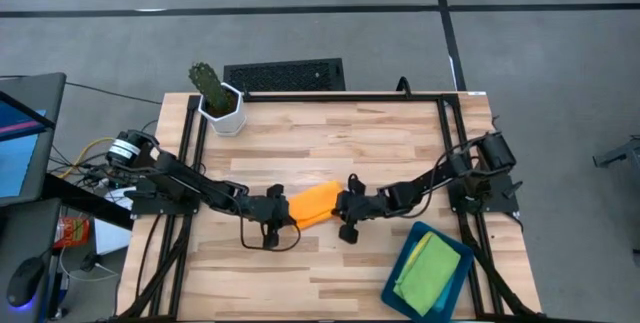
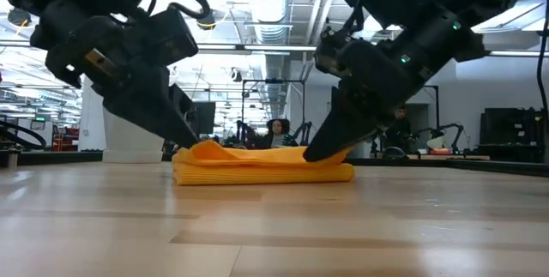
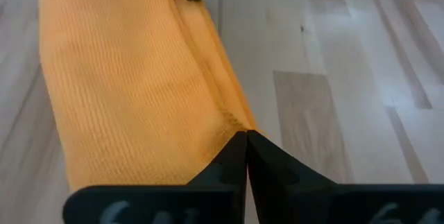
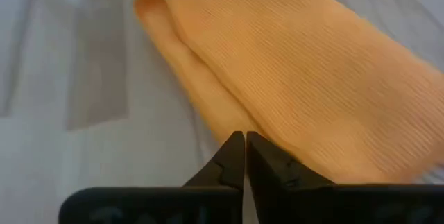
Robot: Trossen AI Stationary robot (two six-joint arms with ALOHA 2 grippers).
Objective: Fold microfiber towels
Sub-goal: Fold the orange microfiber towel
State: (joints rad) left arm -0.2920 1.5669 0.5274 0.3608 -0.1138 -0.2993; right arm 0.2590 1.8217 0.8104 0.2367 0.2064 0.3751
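An orange microfiber towel [image 1: 315,203] lies folded into a long strip on the middle of the wooden table [image 1: 330,138]. In the low view the orange towel [image 2: 262,167] shows stacked layers. My left gripper [image 1: 283,213] is at its left end and my right gripper [image 1: 341,209] at its right end. Both are shut, with their tips on the cloth. A green towel [image 1: 425,273] rests on a light blue one [image 1: 448,259] in the dark teal tray [image 1: 398,288] at the near right. My left gripper pinches the towel's left end at its corner edge [image 3: 232,121] between the two fingertips, and the cloth puckers there. The fingers slant down from the table's left. The towel lies flat on the table. How many layers are caught, I cannot tell. My right gripper has its closed fingertips on the towel's right end, at the edge of the layers [image 4: 229,123]. The fingers [image 2: 330,144] slant down from the table's right. The towel rests on the table. How many layers are caught, I cannot tell.
A white pot with a cactus [image 1: 218,98] stands at the far left corner. A dark frame [image 1: 445,123] runs along the table's left, far and right sides. Bare wood lies on the far and near sides of the towel.
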